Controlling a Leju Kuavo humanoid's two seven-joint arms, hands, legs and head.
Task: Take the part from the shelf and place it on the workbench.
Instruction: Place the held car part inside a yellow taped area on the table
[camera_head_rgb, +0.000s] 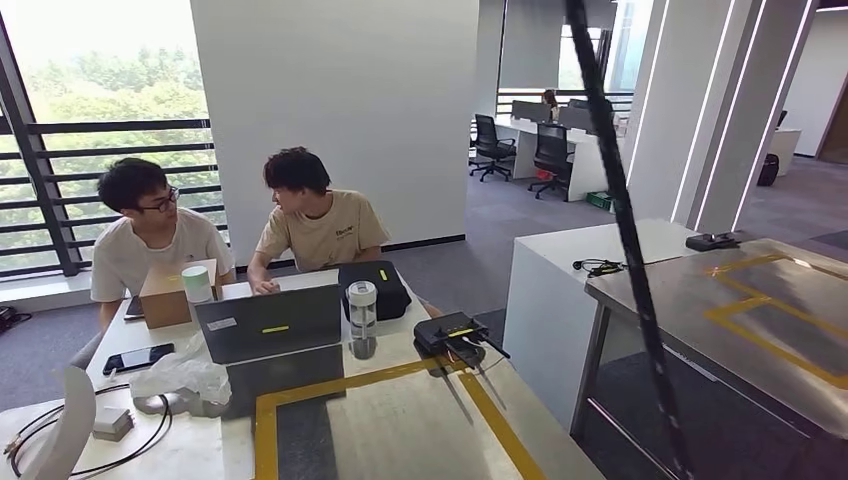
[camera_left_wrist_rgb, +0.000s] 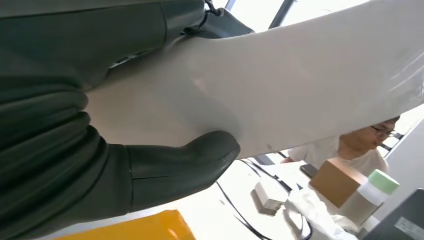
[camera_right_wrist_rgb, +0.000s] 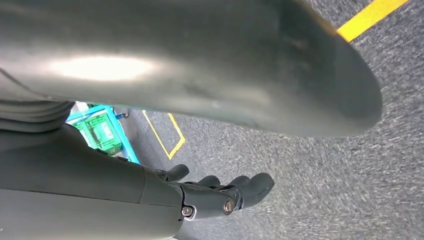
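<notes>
White, smooth and curved, the long plastic panel part (camera_left_wrist_rgb: 280, 85) is already off the shelf: the left hand (camera_left_wrist_rgb: 100, 165) grips it, thumb pressed against its underside, and its rounded end shows at the lower left of the head view, above a cluttered white desk (camera_head_rgb: 420, 420) where two seated people (camera_head_rgb: 315, 225) work at a dark laptop (camera_head_rgb: 268, 325). The right hand (camera_right_wrist_rgb: 220, 197) hangs over grey carpet with fingers loosely curled and nothing in them. Left to do, I judge: carry the part to the steel-topped workbench with yellow tape outline (camera_head_rgb: 760, 300) (right in front) and set it down.
</notes>
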